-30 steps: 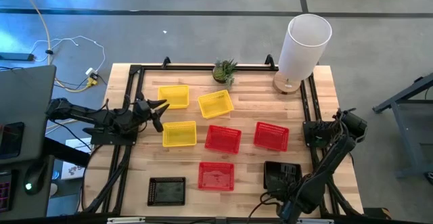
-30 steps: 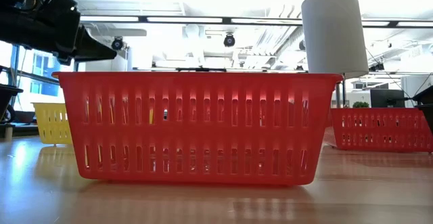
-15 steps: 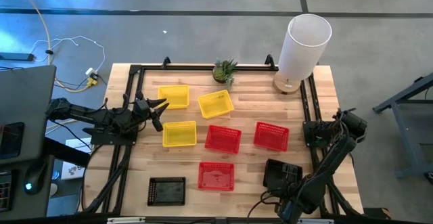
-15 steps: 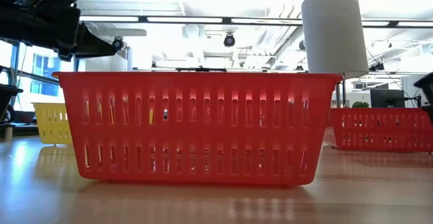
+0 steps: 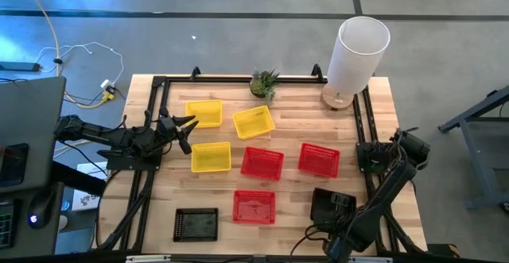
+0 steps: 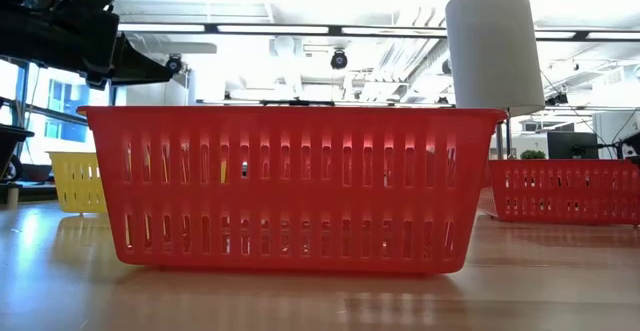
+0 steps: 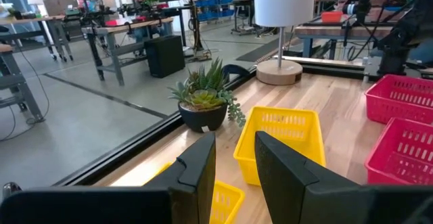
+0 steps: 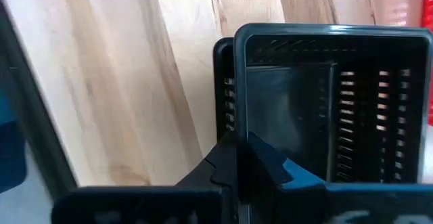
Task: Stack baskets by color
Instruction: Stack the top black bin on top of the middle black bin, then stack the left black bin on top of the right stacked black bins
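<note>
Three yellow baskets [image 5: 204,113], [image 5: 254,121], [image 5: 211,157] and three red baskets [image 5: 262,163], [image 5: 320,160], [image 5: 254,207] lie bottom-down and apart on the wooden table. One black basket [image 5: 196,224] lies alone near the front left. Near the front right, my right gripper [image 8: 238,166] points down, shut on a black basket [image 5: 328,206] that sits in a second black one [image 8: 223,88]. My left gripper [image 7: 235,170] hovers open and level at the table's left edge [image 5: 181,126], touching nothing. My right gripper pinches the black basket's long side wall [image 8: 241,109], one finger [image 8: 218,171] outside and one [image 8: 274,173] inside. The fingers come from above, pointing down. Whether the outer basket's wall is also between them, and whether the basket is lifted, I cannot tell.
A tall white cylinder [image 5: 358,52] stands at the far right corner, with a small potted plant [image 5: 264,82] at the far edge. A black frame [image 5: 159,88] runs along the table's sides. A red basket lies between the lone black basket and the black pair.
In the low view, a dark shape at the right edge has drawn upward and almost out of the picture. The baskets lie where they were.
</note>
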`<state>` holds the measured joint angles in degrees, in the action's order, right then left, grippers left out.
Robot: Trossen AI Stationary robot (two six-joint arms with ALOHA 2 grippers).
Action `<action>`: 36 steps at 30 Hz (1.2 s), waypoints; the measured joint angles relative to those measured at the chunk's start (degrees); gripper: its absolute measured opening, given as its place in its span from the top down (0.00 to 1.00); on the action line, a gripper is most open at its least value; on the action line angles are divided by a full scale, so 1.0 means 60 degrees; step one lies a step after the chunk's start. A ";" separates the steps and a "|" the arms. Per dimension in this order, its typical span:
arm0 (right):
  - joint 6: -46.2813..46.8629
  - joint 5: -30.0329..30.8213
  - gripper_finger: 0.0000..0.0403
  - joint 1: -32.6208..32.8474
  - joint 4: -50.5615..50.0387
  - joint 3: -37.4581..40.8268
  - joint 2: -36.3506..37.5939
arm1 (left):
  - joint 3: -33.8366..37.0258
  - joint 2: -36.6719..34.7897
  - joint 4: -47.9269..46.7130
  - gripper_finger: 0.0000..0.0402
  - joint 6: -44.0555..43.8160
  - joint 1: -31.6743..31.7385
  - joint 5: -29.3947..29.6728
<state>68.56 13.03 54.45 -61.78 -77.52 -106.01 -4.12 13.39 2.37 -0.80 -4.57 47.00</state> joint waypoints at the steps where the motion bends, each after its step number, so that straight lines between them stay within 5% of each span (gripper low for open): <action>1: 0.0040 -0.0020 0.97 -0.0013 -0.0003 0.0000 -0.0066 | 0.0000 0.0001 0.0000 0.77 0.0000 -0.0002 0.0004; 18: 0.0080 -0.0195 0.74 -0.0013 -0.0072 0.0000 -0.0087 | 0.0000 0.0000 0.0004 0.77 0.0281 -0.0002 0.0011; 36: 0.0129 -0.0422 0.73 -0.0013 -0.1394 -0.0643 -0.0067 | -0.0793 0.0009 -0.0224 0.77 0.0755 0.0002 -0.0087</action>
<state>69.34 10.50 54.37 -70.14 -81.37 -106.41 -8.88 13.44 1.03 3.73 -4.56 46.48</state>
